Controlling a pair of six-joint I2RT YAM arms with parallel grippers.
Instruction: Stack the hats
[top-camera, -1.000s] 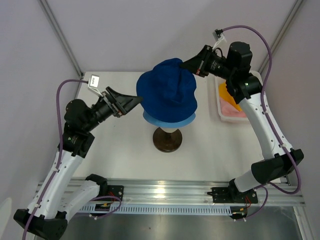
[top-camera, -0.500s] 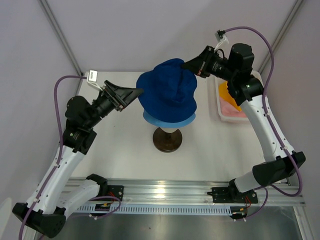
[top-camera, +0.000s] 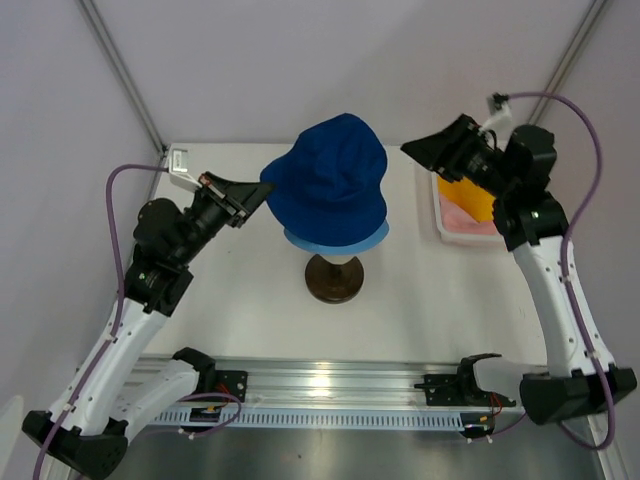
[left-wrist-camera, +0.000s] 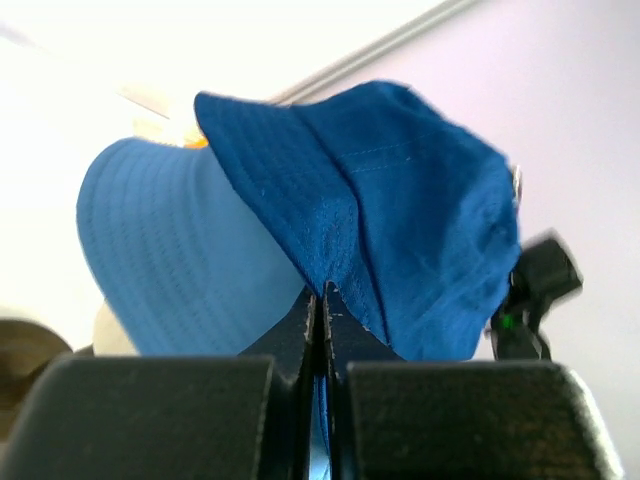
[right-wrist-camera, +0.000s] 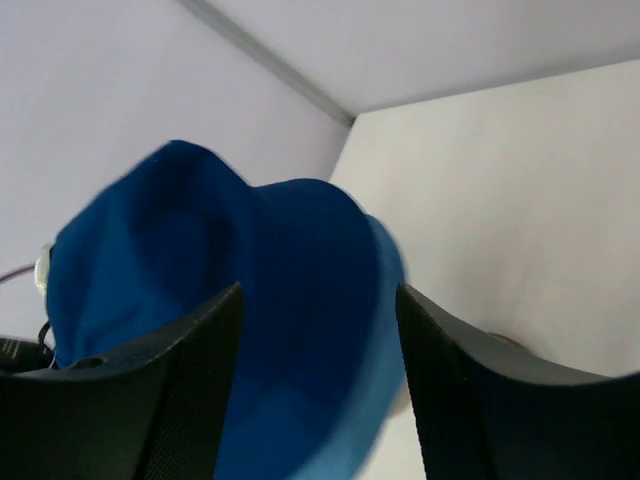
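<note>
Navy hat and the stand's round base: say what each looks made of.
Navy hat: woven cloth, likely cotton, matte; the left wrist view shows weave texture, stitch lines and soft folds. Round base: dark brown and glossy with a light glint; varnished wood or plastic, cannot tell which.

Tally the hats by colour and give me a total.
Navy hat: 1
Light blue hat: 1
Yellow-orange hat: 1
Pink hat: 1
Total: 4

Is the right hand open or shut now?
Open. The right hand has its fingers wide apart, holding nothing, and clear of the navy hat.
</note>
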